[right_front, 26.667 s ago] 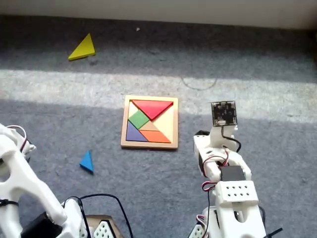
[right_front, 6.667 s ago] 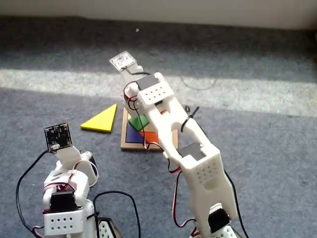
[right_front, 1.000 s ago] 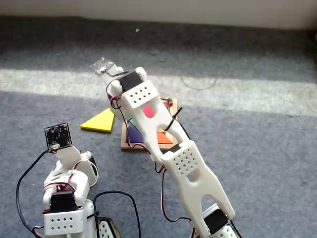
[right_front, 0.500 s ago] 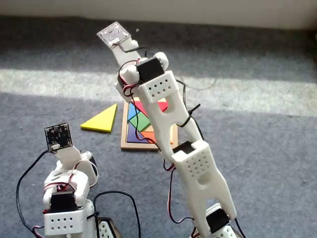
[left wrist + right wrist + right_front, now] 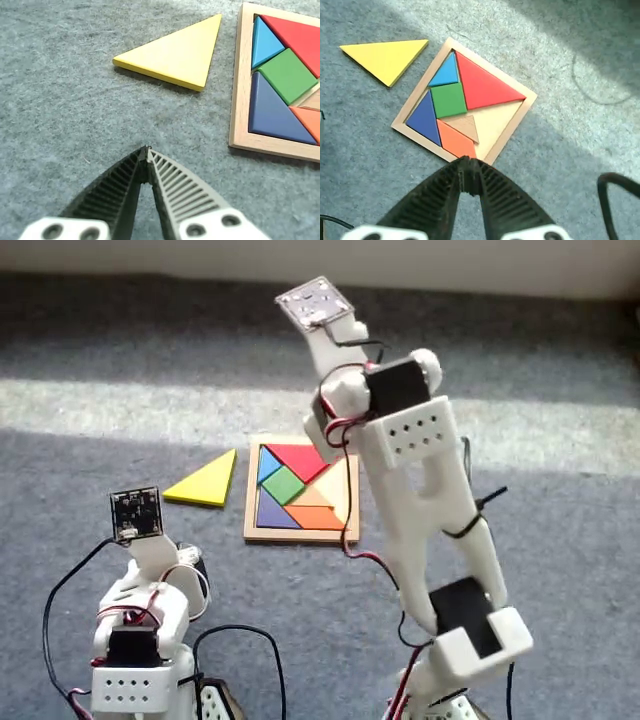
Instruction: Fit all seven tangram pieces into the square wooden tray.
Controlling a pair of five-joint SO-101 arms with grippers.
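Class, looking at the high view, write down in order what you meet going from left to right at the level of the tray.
camera board on the left arm → yellow triangle → wooden tray

Closed tool [image 5: 468,176] above wooden tray [image 5: 527,102] of coloured pieces, yellow triangle [image 5: 385,57] just beside it on grey carpet [image 5: 580,145]

The right arm [image 5: 420,490] and left arm [image 5: 135,650] are showing white plastic shells dotted with rows of small holes, with black motors [image 5: 400,388] sitting between them. Red, black and white cables [image 5: 345,425] are looping along the links. Each wrist is carrying a small square circuit board [image 5: 135,513]. The left gripper [image 5: 146,151] and right gripper [image 5: 468,165] are showing dark ribbed fingers [image 5: 175,185] on white bases with screw holes.
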